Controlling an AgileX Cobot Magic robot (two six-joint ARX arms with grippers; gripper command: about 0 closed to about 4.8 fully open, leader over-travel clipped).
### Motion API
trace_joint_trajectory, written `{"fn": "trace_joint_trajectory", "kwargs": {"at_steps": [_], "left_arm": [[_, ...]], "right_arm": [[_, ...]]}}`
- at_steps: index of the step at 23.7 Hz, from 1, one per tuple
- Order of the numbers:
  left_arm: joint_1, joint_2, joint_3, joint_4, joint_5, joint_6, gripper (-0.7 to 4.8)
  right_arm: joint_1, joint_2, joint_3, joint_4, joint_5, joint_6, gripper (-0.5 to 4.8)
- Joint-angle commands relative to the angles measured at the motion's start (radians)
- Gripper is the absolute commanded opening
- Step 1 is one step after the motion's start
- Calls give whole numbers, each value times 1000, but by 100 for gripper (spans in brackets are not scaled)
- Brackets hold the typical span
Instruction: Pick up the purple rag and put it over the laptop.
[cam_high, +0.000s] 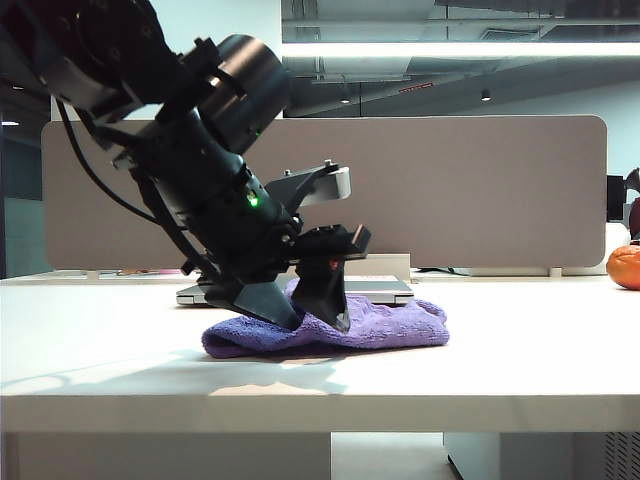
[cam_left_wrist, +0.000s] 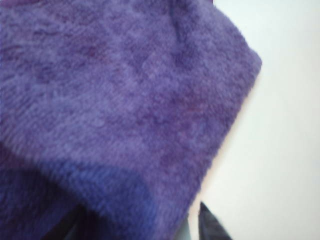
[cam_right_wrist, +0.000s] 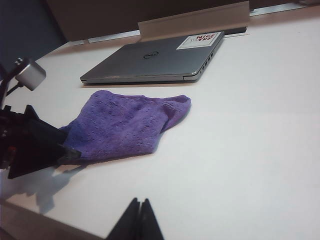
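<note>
Reaching down, the left tool (cam_high: 300, 305) has its fingers spread astride the near end of the purple rag (cam_high: 375, 325), not yet pinching, seemingly lining up a grasp. Beyond lies the shut laptop (cam_right_wrist: 155, 62) on the counter (cam_right_wrist: 250, 125). The right tool (cam_right_wrist: 137, 220) waits back, pressed together.

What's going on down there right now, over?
Left gripper down at purple rag, jaws parted, nothing lifted. Right gripper parked back, jaws shut. Rag flat on table beside closed laptop. Nothing in the way.
</note>
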Motion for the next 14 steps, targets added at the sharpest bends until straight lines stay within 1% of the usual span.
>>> {"fn": "trace_joint_trajectory", "kwargs": {"at_steps": [1,2,3,4,6,9,10,12,14], "left_arm": [[-3,11,3,51,-3,-4,257],[-3,13,3,55,-3,-3,228],[-3,17,3,58,-4,-3,177],[-3,21,3,61,-3,-3,138],[-3,25,3,63,-3,-3,85],[-3,25,3,76,-3,-3,75],[-3,24,3,86,-3,-3,60],[-3,24,3,114,-3,-3,-5],[-2,23,3,150,-3,-3,-6]], "right_arm": [[1,-2,-3,14,-1,2,22],[1,-2,-3,14,-1,2,22],[1,-2,-3,14,-1,2,22],[1,-2,-3,14,-1,2,22],[1,-2,-3,14,-1,2,22],[1,-2,-3,14,0,2,22],[1,-2,-3,14,0,2,22],[1,-2,-3,14,0,2,22],[1,-2,-3,14,0,2,22]]}}
